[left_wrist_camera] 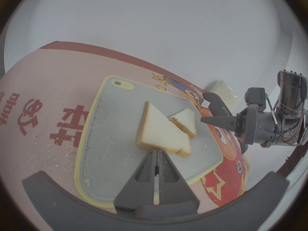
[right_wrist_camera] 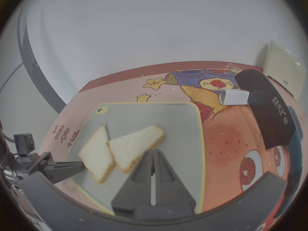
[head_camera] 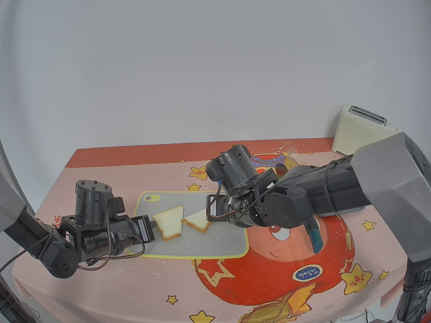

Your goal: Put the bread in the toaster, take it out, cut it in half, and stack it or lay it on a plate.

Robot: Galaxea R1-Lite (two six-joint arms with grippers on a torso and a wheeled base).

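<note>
the left gripper (left_wrist_camera: 156, 151), fingers pressed together, noses the crust of the larger bread half (left_wrist_camera: 160, 132), which lies flat on the cutting board (left_wrist_camera: 106, 151). the right gripper (right_wrist_camera: 152, 153) (likewise closed on nothing) is just short of the other half (right_wrist_camera: 134, 148), probably to nudge them together. the wrist views reveal the fingertip contact; the head view places the toaster (head_camera: 361, 128) far back.

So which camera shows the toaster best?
The head view: the toaster stands nearly whole at the far right corner of the table, its top slot showing. The right wrist view catches one pale side at the picture's edge; the left wrist view shows a small pale bit beyond the cutting board.
</note>
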